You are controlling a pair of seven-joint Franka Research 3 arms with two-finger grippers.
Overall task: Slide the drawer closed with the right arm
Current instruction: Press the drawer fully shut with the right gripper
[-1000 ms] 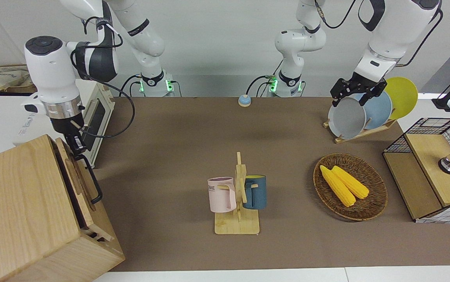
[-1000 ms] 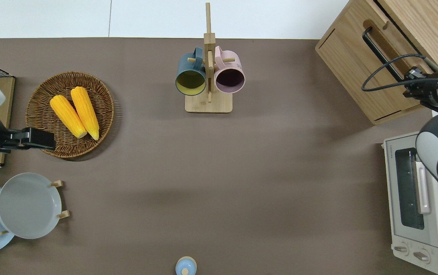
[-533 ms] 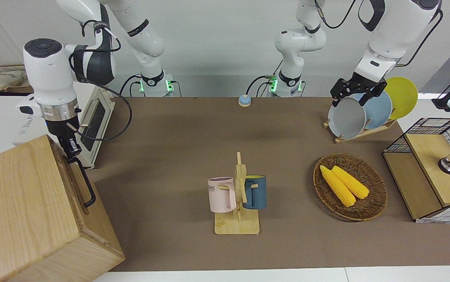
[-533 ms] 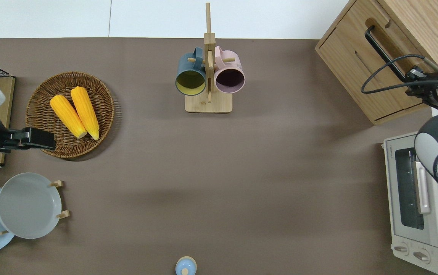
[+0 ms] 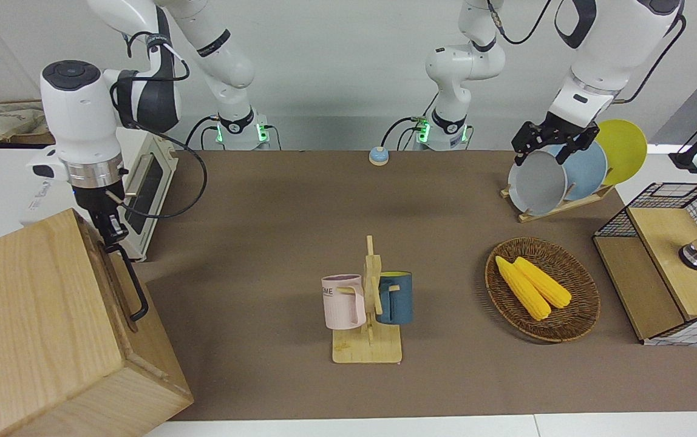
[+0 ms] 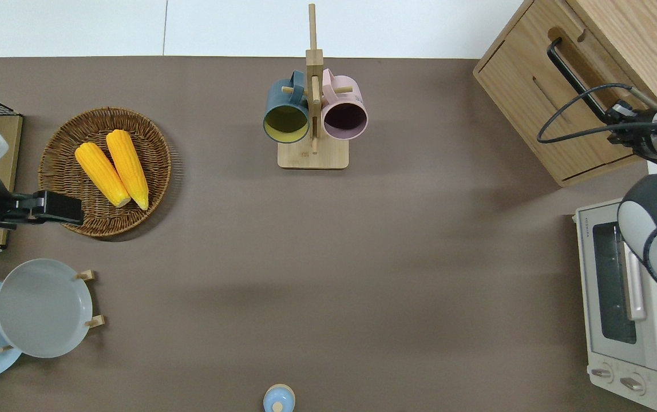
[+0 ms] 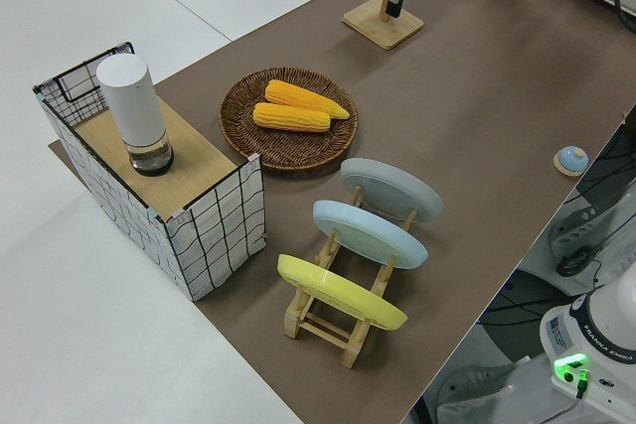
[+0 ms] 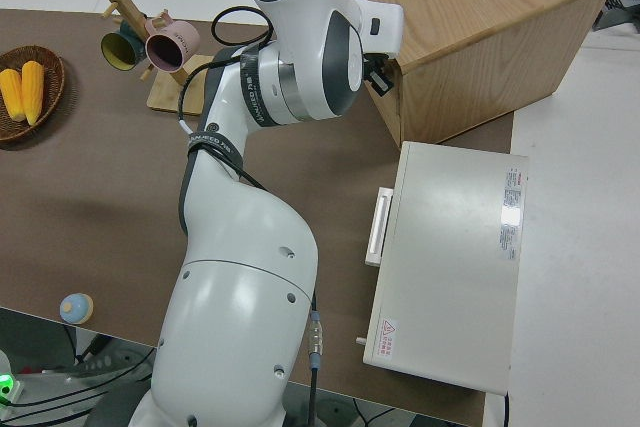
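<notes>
**Desk:** Where's the drawer?

**Me:** The wide, shallow light-wood drawer with the black metal bar handle sits in the big light-wood cabinet at the right arm's end of the table. Its front looks flush with the cabinet face, and I see no gap in the overhead view. I'd call the slide done, or all but done.

**Desk:** And the claw?

**Me:** The right arm's black two-finger gripper is at the handle's end nearest the robots, touching it or just beside it; I can't say which. Its fingers are pinched shut.

**Desk:** What's left?

**Me:** Probably only backing the arm away, perhaps a last nudge if the drawer isn't fully seated.

**Desk:** Anything nearby?

**Me:** The white toaster oven stands beside the cabinet, nearer the robots. The left arm's black gripper is parked, fingers apart and holding nothing.
</notes>
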